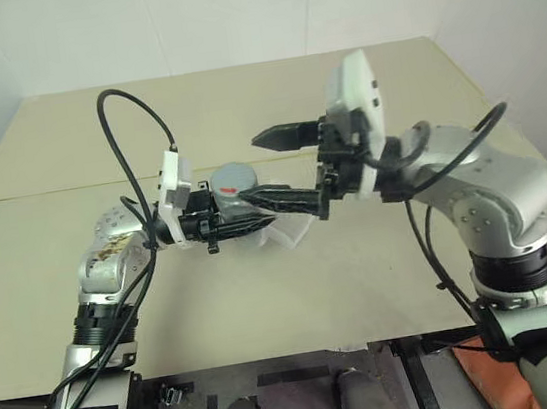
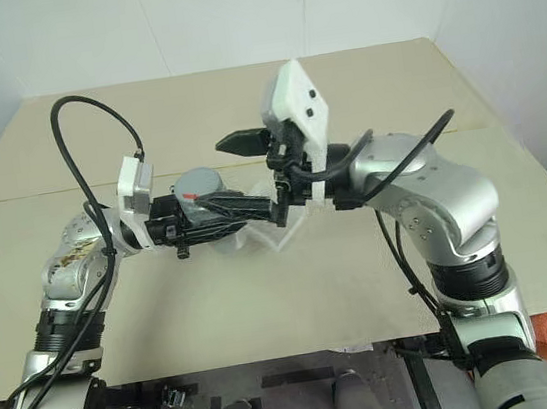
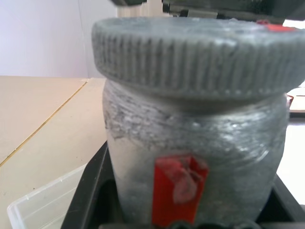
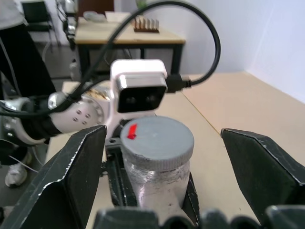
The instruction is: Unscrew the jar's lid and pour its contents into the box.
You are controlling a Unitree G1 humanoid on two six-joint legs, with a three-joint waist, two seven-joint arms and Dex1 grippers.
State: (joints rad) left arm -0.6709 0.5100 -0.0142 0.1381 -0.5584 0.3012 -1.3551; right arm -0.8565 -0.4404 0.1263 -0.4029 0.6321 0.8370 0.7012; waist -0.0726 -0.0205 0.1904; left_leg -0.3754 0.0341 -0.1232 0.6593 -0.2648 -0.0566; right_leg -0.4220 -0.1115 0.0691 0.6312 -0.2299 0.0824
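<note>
Right wrist view, jar (image 4: 157,183): upright, lid (image 4: 157,140) on, contents unseen.
Left gripper (image 1: 217,219): clamped on jar.
Right gripper (image 1: 279,168): fingers apart, flanking lid.
Box (image 3: 40,202): below the jar.

The jar (image 1: 226,214) stands upright above the middle of the table (image 1: 265,296), clamped in the left gripper (image 1: 217,222), which reaches in from the left. The lid (image 1: 236,179) sits on top of the jar. The right gripper (image 1: 269,170) comes in from the right, one finger behind the lid, one before it. The box (image 1: 292,230) lies on the table just below the jar, slightly to its right.
</note>
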